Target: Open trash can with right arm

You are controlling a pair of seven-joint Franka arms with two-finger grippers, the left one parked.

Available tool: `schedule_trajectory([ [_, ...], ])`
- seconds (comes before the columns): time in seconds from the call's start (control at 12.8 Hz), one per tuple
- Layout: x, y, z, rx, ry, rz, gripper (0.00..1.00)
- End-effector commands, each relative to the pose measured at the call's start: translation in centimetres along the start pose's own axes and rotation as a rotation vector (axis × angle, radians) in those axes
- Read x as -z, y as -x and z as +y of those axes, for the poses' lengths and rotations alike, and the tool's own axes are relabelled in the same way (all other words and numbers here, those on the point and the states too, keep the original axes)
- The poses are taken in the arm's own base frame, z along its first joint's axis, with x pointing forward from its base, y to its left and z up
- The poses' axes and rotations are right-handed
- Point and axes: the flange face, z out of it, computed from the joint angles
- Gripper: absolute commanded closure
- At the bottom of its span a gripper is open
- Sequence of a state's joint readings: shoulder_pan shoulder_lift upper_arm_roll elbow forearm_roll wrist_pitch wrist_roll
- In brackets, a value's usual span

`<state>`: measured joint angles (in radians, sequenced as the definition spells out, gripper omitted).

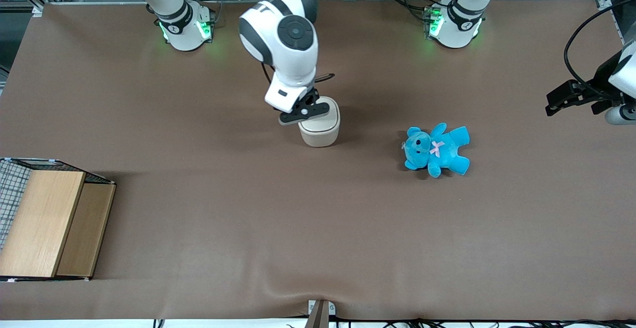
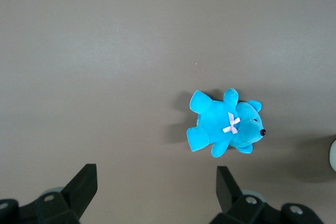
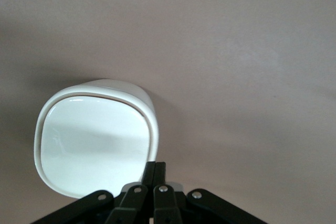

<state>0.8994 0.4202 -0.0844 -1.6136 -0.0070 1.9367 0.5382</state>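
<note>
The trash can (image 1: 320, 129) is a small cream-white bin standing on the brown table near its middle, its flip lid lying flat and closed. In the right wrist view the lid (image 3: 94, 148) fills the rounded-square top. My right arm's gripper (image 1: 313, 111) is shut and empty, fingers pressed together, right above the can's rim at the edge of the lid. In the right wrist view the shut gripper (image 3: 155, 169) sits at the lid's edge.
A blue teddy bear (image 1: 436, 149) lies on the table beside the can, toward the parked arm's end; it also shows in the left wrist view (image 2: 223, 128). A wooden box with a wire mesh side (image 1: 47, 223) stands at the working arm's end, nearer the front camera.
</note>
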Motion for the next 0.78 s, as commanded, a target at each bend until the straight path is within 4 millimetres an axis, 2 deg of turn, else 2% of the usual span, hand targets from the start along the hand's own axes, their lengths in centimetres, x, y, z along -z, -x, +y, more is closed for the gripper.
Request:
schedule_trajectory([
  [0.0,-1.9,0.1,-1.9,-0.012,0.034,0.008,1.00],
  [0.7,-6.8,0.5,-3.3,-0.043,0.059,-0.015,1.00],
])
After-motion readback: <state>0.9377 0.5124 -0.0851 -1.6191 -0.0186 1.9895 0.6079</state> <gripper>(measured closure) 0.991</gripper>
